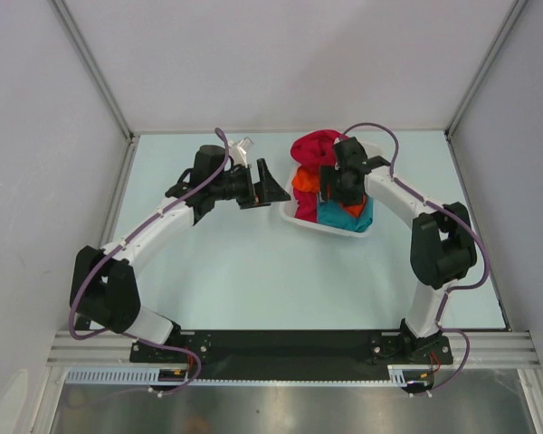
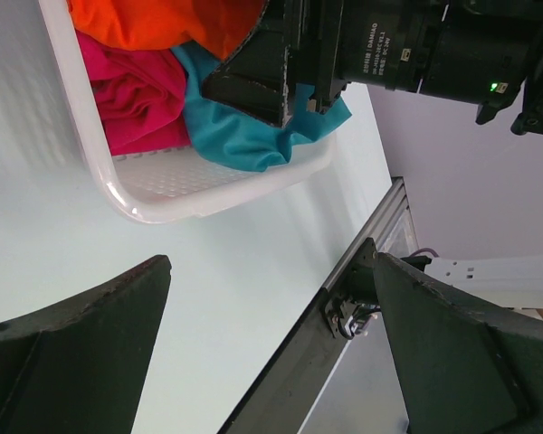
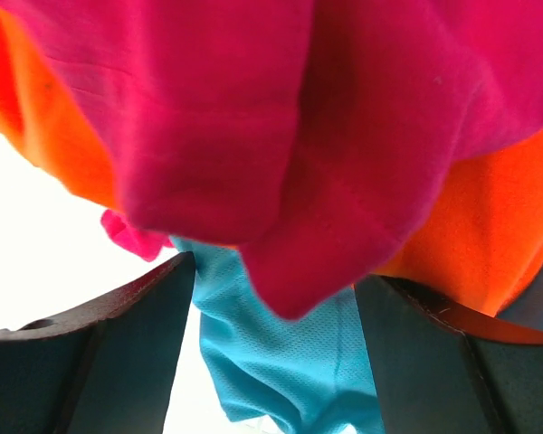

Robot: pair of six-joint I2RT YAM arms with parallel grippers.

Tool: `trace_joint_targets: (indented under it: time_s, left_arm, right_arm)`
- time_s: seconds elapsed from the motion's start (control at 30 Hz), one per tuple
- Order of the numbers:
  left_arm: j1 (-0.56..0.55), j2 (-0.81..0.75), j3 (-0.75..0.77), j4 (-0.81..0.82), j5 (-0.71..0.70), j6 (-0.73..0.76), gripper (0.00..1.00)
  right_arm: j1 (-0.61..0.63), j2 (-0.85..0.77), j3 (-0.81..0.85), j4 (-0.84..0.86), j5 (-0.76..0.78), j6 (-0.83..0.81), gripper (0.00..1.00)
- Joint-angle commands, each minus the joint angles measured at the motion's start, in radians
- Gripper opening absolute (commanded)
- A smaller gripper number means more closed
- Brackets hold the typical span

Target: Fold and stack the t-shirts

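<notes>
Desk (image 1: 253, 271) carries a white basket (image 1: 299, 220), where the red t-shirt (image 1: 315, 145), orange t-shirt (image 1: 303, 183) and teal t-shirt (image 1: 342, 217) lie bunched, none folded yet. The right fingers (image 3: 100, 353) are spread wide around a red fold, probably lining up the first pick. The left fingers (image 2: 72, 344), even wider and empty, wait beside the basket.

The left arm (image 1: 154, 228) and right arm (image 1: 398, 194) are built from white link tubes and black joint housings. A purple cable (image 1: 373, 125) is routed along each. Black wedge-shaped fingers (image 2: 81, 334) are fitted. White lettering (image 2: 380, 50) is printed on a black wrist cylinder.
</notes>
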Motion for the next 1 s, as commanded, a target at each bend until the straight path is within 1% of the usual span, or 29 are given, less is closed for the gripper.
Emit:
trace_joint_targets:
  time_s: [0.0,0.23,0.37,0.57,0.7,0.97]
  left_arm:
    - [-0.004,-0.005,0.008,0.038,-0.001,0.014,1.00]
    - [-0.005,-0.008,-0.012,0.044,-0.002,0.019,1.00]
    - [-0.005,-0.002,-0.006,0.044,-0.002,0.019,1.00]
    - [-0.004,0.008,-0.007,0.058,0.005,0.008,1.00]
    - [-0.005,0.005,-0.009,0.061,0.005,0.008,1.00]
    - [-0.005,-0.007,-0.009,0.051,0.004,0.014,1.00]
  right_arm:
    - [0.007,0.004,-0.030,0.030,-0.010,0.009,0.76]
    - [0.028,0.000,-0.012,0.010,0.030,0.012,0.74]
    - [0.036,-0.045,0.063,-0.045,0.116,-0.005,0.75]
    - [0.038,-0.103,0.125,-0.100,0.206,-0.023,0.75]
    - [0.021,-0.106,0.111,-0.102,0.235,-0.026,0.75]
    - [-0.021,0.001,0.019,-0.033,0.219,-0.025,0.75]
